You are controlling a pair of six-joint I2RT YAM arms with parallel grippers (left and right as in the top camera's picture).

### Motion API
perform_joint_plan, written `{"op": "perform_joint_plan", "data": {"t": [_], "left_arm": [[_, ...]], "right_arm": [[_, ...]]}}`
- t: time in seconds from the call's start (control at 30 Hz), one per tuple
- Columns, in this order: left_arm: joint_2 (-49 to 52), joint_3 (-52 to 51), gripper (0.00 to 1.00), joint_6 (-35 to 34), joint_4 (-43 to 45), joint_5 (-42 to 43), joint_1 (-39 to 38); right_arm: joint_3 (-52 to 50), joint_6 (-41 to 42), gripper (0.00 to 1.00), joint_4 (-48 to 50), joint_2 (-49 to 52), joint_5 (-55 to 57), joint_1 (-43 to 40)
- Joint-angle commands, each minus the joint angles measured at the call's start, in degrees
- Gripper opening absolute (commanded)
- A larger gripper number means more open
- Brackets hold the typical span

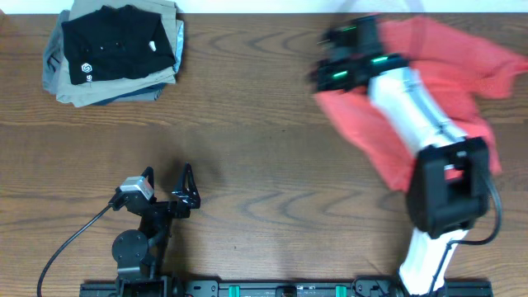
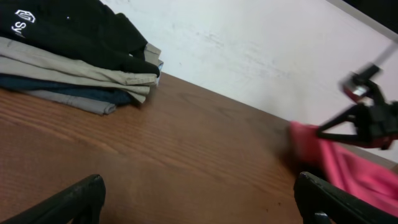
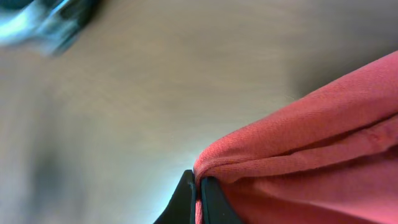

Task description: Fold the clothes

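The clothes [image 1: 474,62], a coral-red T-shirt, lie crumpled at the back right of the table; its lettering is hidden. My right gripper [image 1: 320,81] is shut on a bunched fold at the shirt's left edge and is blurred. In the right wrist view the black fingers [image 3: 208,199] pinch red cloth [image 3: 311,155] at the gripper [image 3: 198,186], a little above the wood. From the left wrist camera, the shirt [image 2: 348,168] hangs from that gripper [image 2: 323,132]. My left gripper [image 1: 169,177] rests near the front left, open and holding nothing [image 2: 201,202], far from the shirt.
A stack of folded garments [image 1: 115,49], black shirt with a small white logo on top of khaki and grey pieces, sits at the back left corner [image 2: 74,56]. The right arm [image 1: 421,115] lies across the shirt. A pale wall [image 2: 261,56] borders the table's far edge.
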Motion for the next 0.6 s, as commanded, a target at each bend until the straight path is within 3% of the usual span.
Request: {"op": "perform_joint_plan", "data": {"t": [0.0, 0.17, 0.23, 0.3, 0.57], "left_arm": [[-0.3, -1.0, 0.98, 0.7, -1.9, 0.3, -0.3], [-0.3, -1.0, 0.98, 0.7, -1.9, 0.3, -0.3], [-0.3, -1.0, 0.98, 0.7, -1.9, 0.3, -0.3], [-0.3, -1.0, 0.98, 0.7, -1.9, 0.3, -0.3], [-0.3, -1.0, 0.98, 0.7, -1.9, 0.3, -0.3]], "right_arm": [[0.8, 0.7, 0.01, -1.4, -0.9, -4.9, 9.3], [0.8, 2.4, 0.01, -5.5, -0.9, -5.9, 19.2], [0.8, 2.4, 0.08, -7.3, -1.0, -5.7, 21.0], [0.8, 2.5, 0.17, -9.6, -1.5, -5.7, 21.4], [0.8, 3.5, 0.26, -20.8, -7.0, 2.5, 17.7]]}}
